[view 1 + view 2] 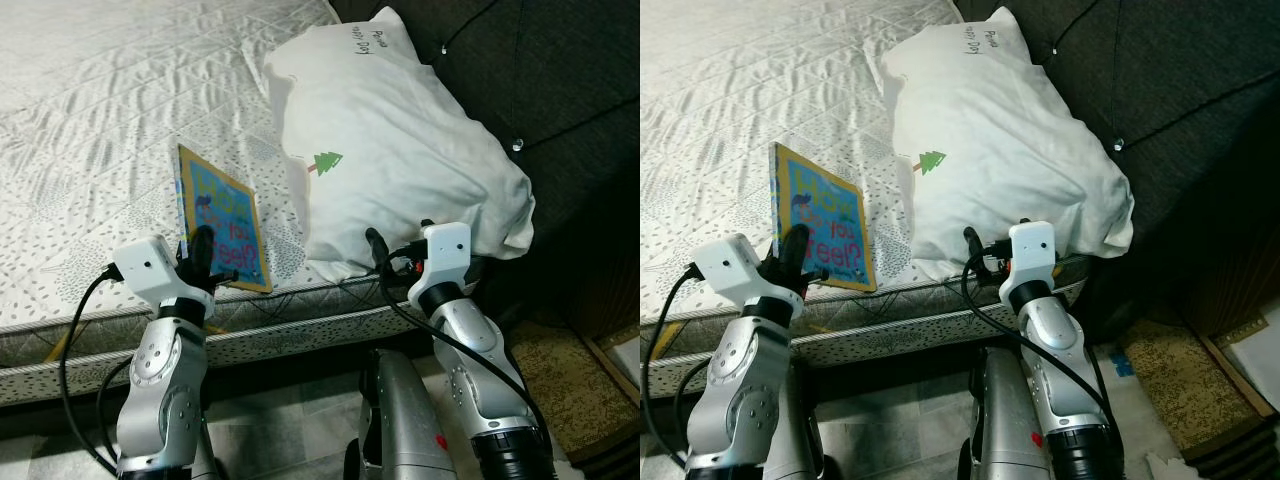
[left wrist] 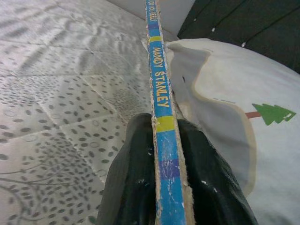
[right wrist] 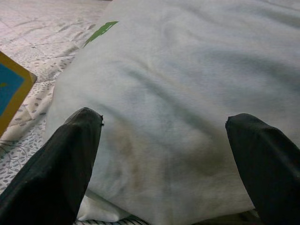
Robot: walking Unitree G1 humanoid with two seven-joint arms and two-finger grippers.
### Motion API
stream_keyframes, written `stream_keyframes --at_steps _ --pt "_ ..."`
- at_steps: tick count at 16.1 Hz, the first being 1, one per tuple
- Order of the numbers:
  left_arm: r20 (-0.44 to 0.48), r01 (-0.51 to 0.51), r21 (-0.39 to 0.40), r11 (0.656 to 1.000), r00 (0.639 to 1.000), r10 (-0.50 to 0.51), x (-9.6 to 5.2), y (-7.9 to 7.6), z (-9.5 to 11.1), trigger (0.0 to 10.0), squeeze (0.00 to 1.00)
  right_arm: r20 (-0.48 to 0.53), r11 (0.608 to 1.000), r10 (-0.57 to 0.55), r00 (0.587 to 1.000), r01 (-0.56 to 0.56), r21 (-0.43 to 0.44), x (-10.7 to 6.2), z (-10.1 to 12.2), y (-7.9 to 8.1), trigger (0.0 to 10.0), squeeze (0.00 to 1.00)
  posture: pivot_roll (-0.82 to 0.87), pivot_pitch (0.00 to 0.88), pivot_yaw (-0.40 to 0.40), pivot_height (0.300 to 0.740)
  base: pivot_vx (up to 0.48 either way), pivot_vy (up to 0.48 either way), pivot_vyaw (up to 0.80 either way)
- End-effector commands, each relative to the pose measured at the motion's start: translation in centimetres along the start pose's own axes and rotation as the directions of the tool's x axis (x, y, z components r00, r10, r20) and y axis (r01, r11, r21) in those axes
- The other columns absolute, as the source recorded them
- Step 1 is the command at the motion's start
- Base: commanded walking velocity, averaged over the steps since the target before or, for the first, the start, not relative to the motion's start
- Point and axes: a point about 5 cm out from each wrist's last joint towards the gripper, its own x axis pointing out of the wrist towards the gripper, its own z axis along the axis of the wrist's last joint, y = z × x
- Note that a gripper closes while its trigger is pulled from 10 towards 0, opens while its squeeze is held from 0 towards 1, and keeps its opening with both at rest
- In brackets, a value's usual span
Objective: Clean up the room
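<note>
A blue picture book (image 1: 222, 222) with a yellow border stands tilted above the near edge of the mattress (image 1: 90, 150). My left gripper (image 1: 205, 262) is shut on its left edge; in the left wrist view both black fingers (image 2: 136, 183) clamp the book's spine (image 2: 159, 89). A large white pillow (image 1: 390, 150) with a small green tree print (image 1: 327, 161) lies at the bed's right side, against the dark headboard. My right gripper (image 3: 168, 136) is open at the pillow's near edge, one finger (image 3: 61, 159) toward each side, with the pillow (image 3: 187, 84) directly ahead.
A dark padded headboard (image 1: 540, 70) rises behind the pillow on the right. A patterned rug (image 1: 570, 380) and a pale object (image 1: 625, 355) lie on the floor at the lower right. The mattress border (image 1: 290, 325) runs just ahead of both arms.
</note>
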Motion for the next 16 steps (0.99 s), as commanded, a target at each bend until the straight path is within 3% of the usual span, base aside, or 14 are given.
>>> stream_keyframes --at_steps 1,4,6,9,12,16 --pt "-0.025 0.025 -0.06 0.998 0.999 -0.026 0.6 -0.3 -0.6 10.0 0.0 -0.007 1.0 -0.008 1.0 0.008 -0.007 -0.1 -0.3 -0.2 10.0 0.0 -0.04 0.176 -0.083 0.487 0.0 0.0 0.0" --pt "-0.107 0.037 -0.234 0.971 0.992 -0.063 3.6 -0.6 -2.2 10.0 0.0 -0.009 1.0 -0.001 1.0 0.001 -0.015 -0.3 -0.3 -0.1 10.0 0.0 -0.05 0.172 -0.091 0.487 0.0 0.0 0.0" --pt "-0.118 0.082 -0.253 0.964 0.986 -0.114 4.2 -1.8 -2.3 10.0 0.0 -0.002 0.999 -0.006 1.0 0.006 -0.033 -0.6 0.0 -0.5 10.0 0.0 -0.08 0.174 -0.09 0.487 0.0 0.0 0.0" --pt "-0.161 0.082 -0.308 0.948 0.977 -0.137 4.8 -2.6 -3.0 10.0 0.0 -0.035 0.998 -0.035 0.999 0.033 -0.055 -2.1 -0.3 -1.9 10.0 0.0 -0.09 0.182 -0.101 0.487 0.0 0.0 0.0" --pt "-0.187 0.024 -0.348 0.937 0.978 -0.095 4.3 -2.5 -3.8 10.0 0.0 -0.092 0.995 -0.045 0.995 0.036 -0.095 -4.9 -1.2 -3.1 10.0 0.0 -0.11 0.196 -0.104 0.487 0.0 0.0 0.0" --pt "-0.213 -0.006 -0.333 0.943 0.975 -0.069 4.2 -2.1 -4.3 10.0 0.0 -0.096 0.992 -0.066 0.993 0.054 -0.116 -4.9 -0.9 -3.9 10.0 0.0 -0.12 0.199 -0.106 0.487 0.0 0.0 0.0"
